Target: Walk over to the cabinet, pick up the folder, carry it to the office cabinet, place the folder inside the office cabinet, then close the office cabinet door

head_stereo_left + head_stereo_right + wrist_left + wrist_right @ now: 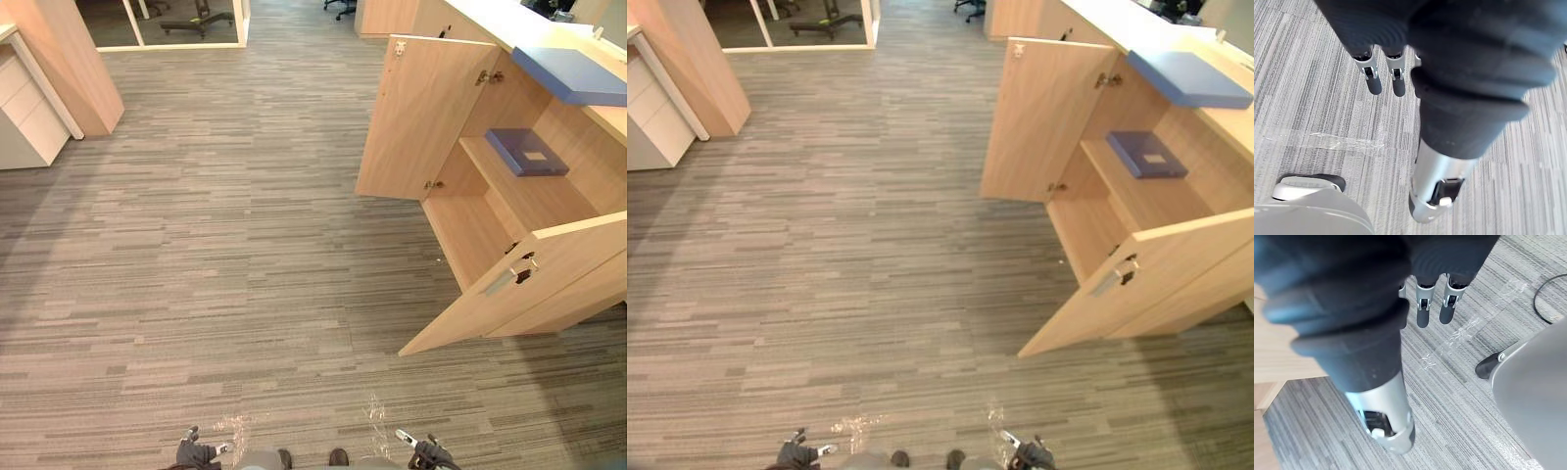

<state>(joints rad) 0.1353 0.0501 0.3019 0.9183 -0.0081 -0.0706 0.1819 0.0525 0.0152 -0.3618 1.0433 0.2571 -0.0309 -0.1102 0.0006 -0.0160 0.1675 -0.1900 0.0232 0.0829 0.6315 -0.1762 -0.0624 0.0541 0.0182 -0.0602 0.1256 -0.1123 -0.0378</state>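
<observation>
Your left hand [196,452] and right hand [428,453] hang low over the striped grey carpet [245,245], fingers straight and relaxed, holding nothing. To your right, the pale wood-grain cabinet [470,235] stands with both flat doors swung wide. The nearer door [558,264] carries a small metal handle [502,282]. A flat, dark blue folder [527,151] with a white label lies on the smooth inner shelf [534,201]. A lighter blue folder [573,75] rests on the cabinet's top.
</observation>
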